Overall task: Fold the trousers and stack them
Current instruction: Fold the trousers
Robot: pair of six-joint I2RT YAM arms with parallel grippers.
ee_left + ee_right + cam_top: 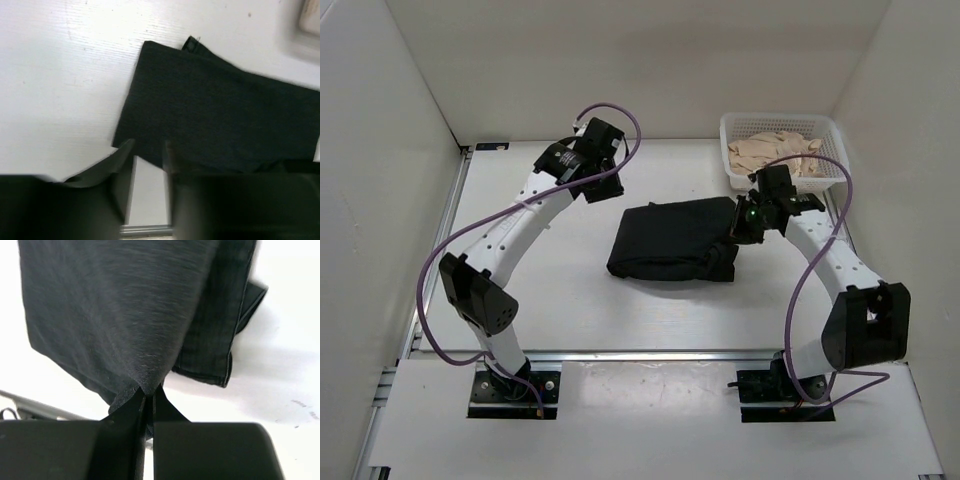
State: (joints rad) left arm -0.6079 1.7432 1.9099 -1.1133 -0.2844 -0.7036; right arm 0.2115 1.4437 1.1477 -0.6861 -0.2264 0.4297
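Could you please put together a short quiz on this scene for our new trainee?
1. Which pincer is shut on the trousers?
2. True or false: the left pincer is open.
3. The beige cloth lies: A in the basket, B on the trousers, C in the left pincer.
Key: 1 the right pincer; 2 true; 3 A.

Top view high, looking down, wrist views close over trousers
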